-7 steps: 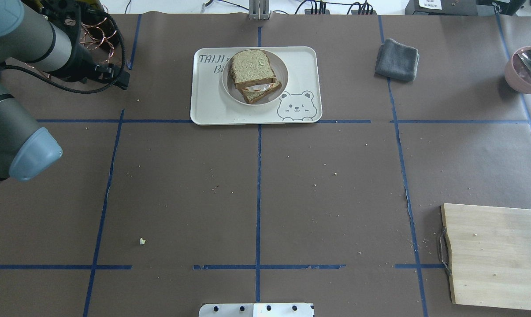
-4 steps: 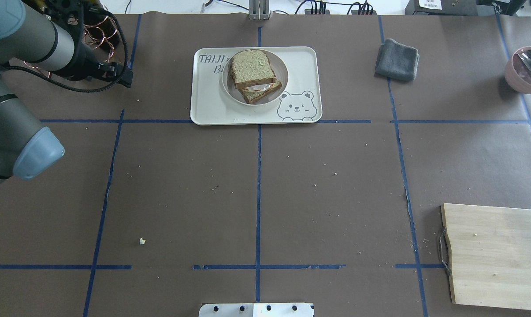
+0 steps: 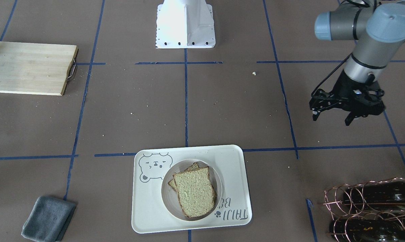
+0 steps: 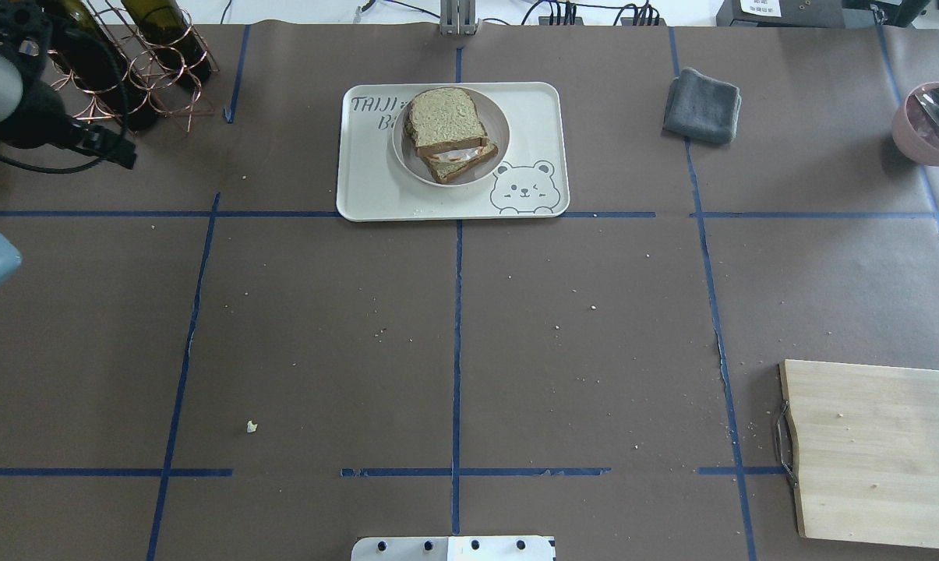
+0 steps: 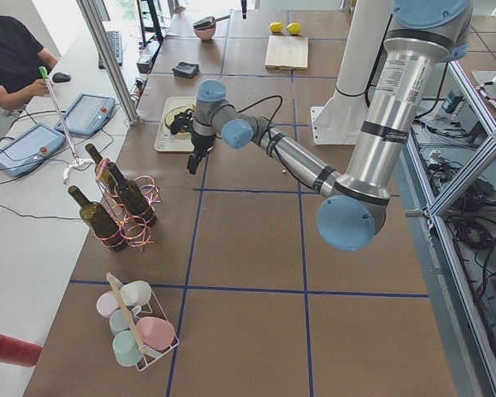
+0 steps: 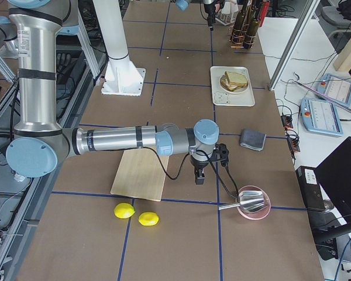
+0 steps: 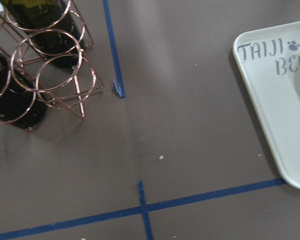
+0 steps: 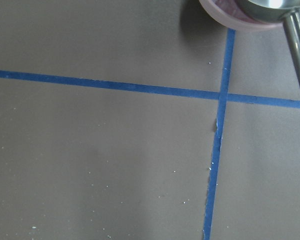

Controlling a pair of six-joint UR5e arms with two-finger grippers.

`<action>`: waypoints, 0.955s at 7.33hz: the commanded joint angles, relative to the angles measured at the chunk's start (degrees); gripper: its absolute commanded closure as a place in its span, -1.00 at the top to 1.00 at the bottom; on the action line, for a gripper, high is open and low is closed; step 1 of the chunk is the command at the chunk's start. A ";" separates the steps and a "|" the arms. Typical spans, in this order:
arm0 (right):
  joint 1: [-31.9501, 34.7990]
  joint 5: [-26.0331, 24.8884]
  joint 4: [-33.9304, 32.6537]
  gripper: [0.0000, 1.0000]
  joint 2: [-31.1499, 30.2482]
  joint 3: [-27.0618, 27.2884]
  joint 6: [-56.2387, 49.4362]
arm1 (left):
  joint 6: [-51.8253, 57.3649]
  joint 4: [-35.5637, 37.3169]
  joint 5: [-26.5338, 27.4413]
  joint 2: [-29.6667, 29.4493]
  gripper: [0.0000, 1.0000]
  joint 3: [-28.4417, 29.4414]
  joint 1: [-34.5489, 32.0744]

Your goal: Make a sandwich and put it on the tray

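Observation:
The sandwich (image 4: 447,132), two tan brown-crusted slices with white egg showing between, lies on a round off-white plate (image 4: 498,117). The plate stands on the cream bear tray (image 4: 368,183) at the table's far centre. The sandwich (image 3: 193,191) and tray (image 3: 145,208) also show in the front-facing view. The tray's corner shows in the left wrist view (image 7: 280,110). My left gripper (image 3: 331,119) is open and empty, well off to the tray's left and above the table (image 4: 114,152). My right gripper (image 6: 199,172) hovers beside a pink bowl; I cannot tell if it is open or shut.
A copper wire rack with wine bottles (image 4: 126,70) stands at the far left, close to my left gripper. A grey cloth (image 4: 703,105) lies right of the tray. A pink bowl with a metal utensil (image 4: 929,125) sits far right. A wooden cutting board (image 4: 874,452) lies near right.
My left arm has drawn back to the left, away from the tray, and now uncovers the wine rack. The sandwich, plate and tray have not moved.

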 commanded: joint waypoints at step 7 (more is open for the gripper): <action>5.46 6.40 0.02 1.00 -0.23 -2.77 0.10 | 41.20 15.04 -18.34 11.69 1.00 14.72 -25.13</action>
